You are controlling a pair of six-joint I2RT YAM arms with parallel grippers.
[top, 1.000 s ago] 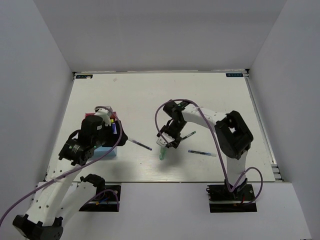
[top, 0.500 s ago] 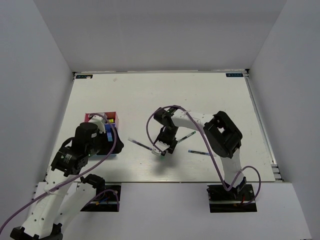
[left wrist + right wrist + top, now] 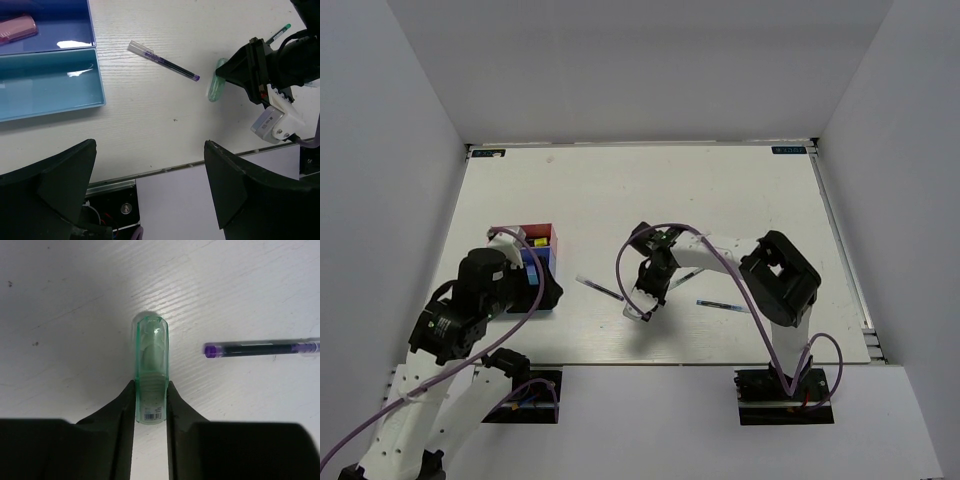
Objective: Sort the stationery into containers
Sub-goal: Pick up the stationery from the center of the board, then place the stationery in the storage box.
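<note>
Since the pale green clip (image 3: 151,352) lies flat on the tabletop (image 3: 65,305) beside a purple pen (image 3: 260,348), my right pincer (image 3: 151,389) pinches its near end from both sides, low enough, I judge, for lifting. My left pincer (image 3: 150,150) hangs spread beside the containers (image 3: 98,75).

place: lab test cell | evidence: white table (image 3: 720,200) boxed by plain white walls (image 3: 620,70)

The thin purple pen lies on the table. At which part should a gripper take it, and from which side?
Grip the purple pen at mid-barrel, from straight above, jaws across it. It lies flat on the table, so only its long sides are free. Its purple end is near the pale green clip in the right gripper, so probably keep off that end.
</note>
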